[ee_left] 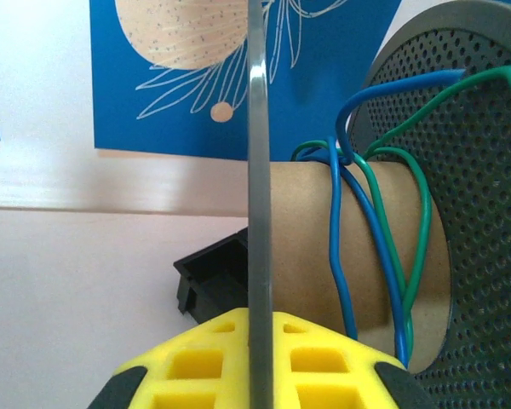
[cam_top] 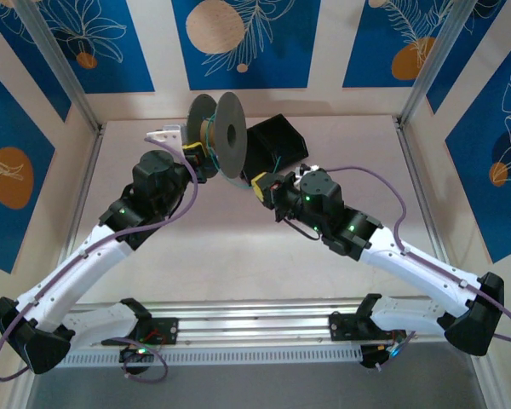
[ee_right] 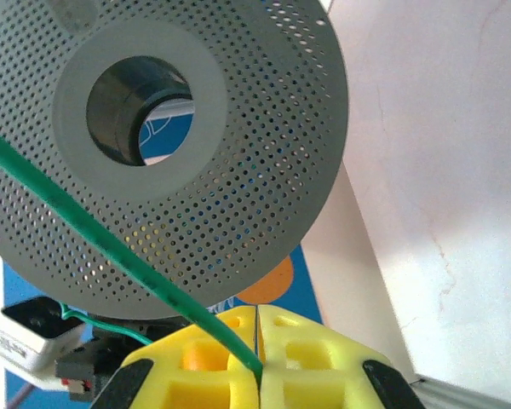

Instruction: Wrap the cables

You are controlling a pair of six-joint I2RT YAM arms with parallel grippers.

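Observation:
A grey perforated spool (cam_top: pixel 219 133) with a cardboard core (ee_left: pixel 302 247) is held on edge in the air over the table. Blue cables (ee_left: pixel 335 239) and green cables (ee_left: pixel 423 223) loop loosely around the core. My left gripper (ee_left: pixel 260 362) is shut on the thin rim of the spool's near flange (ee_left: pixel 259 153); from above it (cam_top: pixel 198 158) sits at the spool's left. My right gripper (ee_right: pixel 257 362) is shut on a green cable (ee_right: pixel 94 228) that runs up and left across the other flange (ee_right: pixel 238 170). From above, the right gripper (cam_top: pixel 261 187) is just right of the spool.
A black open box (cam_top: pixel 277 141) stands behind and to the right of the spool, seen also past the flange (ee_left: pixel 211 277). A white bracket (cam_top: pixel 164 135) is fixed to my left arm's wrist. Walls with blue panels close in the table on three sides.

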